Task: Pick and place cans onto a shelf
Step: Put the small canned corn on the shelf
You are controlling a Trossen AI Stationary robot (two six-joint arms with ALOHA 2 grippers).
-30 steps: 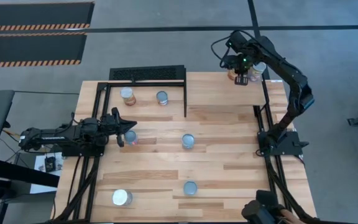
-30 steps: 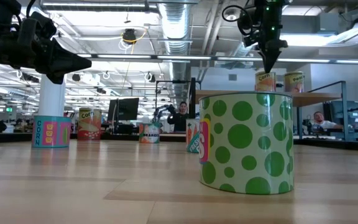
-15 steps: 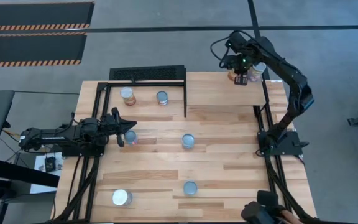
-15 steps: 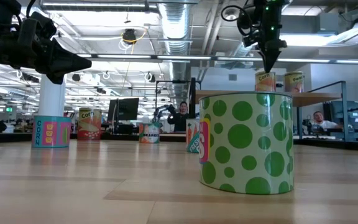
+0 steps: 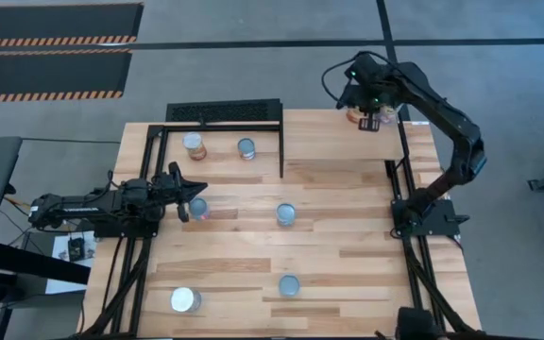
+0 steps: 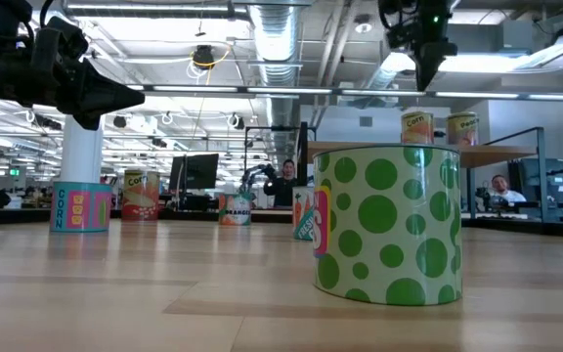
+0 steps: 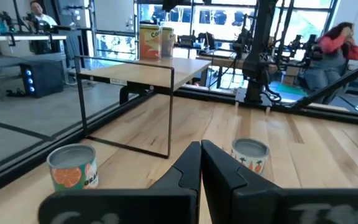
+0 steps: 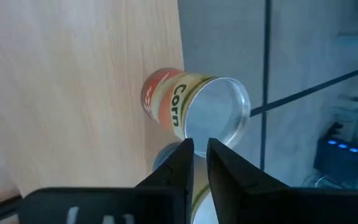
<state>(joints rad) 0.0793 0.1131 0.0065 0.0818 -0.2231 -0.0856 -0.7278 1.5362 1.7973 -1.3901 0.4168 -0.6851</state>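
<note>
Two cans stand on the raised wooden shelf (image 6: 399,149) at the table's far right: a Corn can (image 8: 191,106) (image 6: 417,127) and a second can (image 6: 462,128). My right gripper (image 8: 199,152) (image 6: 428,78) hangs above the Corn can, pointing steeply down. Its fingers stand a narrow gap apart with nothing between them. My left gripper (image 7: 199,168) (image 5: 199,194) waits at the table's left side, level and shut, holding nothing. Beside it stands a can (image 5: 196,209). Several more cans stand upright on the table, among them a green-spotted can (image 6: 387,225).
A black rail runs along the far left of the table. Loose cans stand at the far left (image 5: 194,144) (image 5: 246,147), mid-table (image 5: 286,214) and near the front edge (image 5: 289,285) (image 5: 185,300). The shelf's black frame leg (image 5: 282,151) stands mid-table.
My right gripper has risen straight off the Corn can on the shelf and now hangs clearly above it. The can has stayed upright in place.
</note>
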